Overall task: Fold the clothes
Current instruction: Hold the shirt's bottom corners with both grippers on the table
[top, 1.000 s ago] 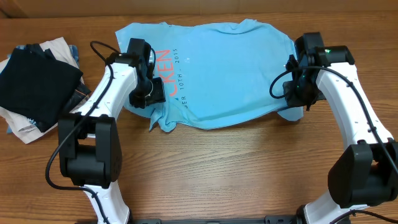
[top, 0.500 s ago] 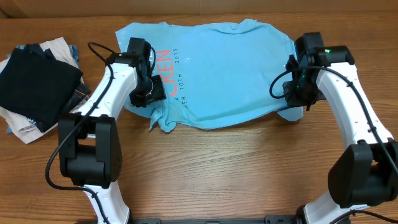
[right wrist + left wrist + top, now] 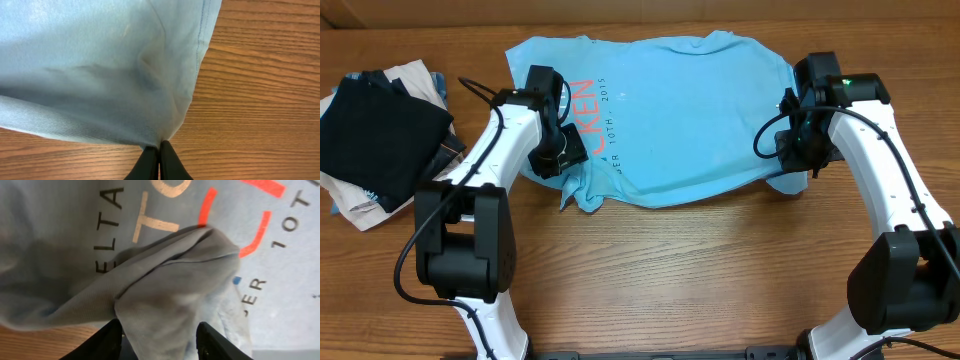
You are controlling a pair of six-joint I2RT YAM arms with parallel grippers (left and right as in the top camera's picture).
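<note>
Overhead view: one sky-blue T-shirt [image 3: 680, 120] lies spread on the far half of the wooden table [image 3: 700, 270], with the printed letters [image 3: 588, 110] on its left part. The far edge of the T-shirt is close to the back rim of the table. In front of the T-shirt there is a wide bare strip of wood between the two arm bases. The left pincer [image 3: 558, 150] is over the left front part of the T-shirt, where the cloth is bunched and one crumpled corner hangs forward. The right pincer [image 3: 798, 150] is at the right front corner of the T-shirt. Left of the T-shirt, apart from it, is one pile: one black garment [image 3: 375, 130] on top of light garments [image 3: 410, 75]; their number I cannot tell.

Left wrist view: the left pincer [image 3: 160, 335] stands about half open, and a thick fold of the T-shirt [image 3: 75, 230] fills the gap between its two fingers [image 3: 107, 340], but it does not hold this fold yet. Bare wood [image 3: 45, 340] shows left of the fold.

Right wrist view: the right pincer [image 3: 160, 150] is closed tight and pinches the T-shirt [image 3: 100, 65] at the corner of its hem. Right of this edge the table [image 3: 260, 100] is bare.
</note>
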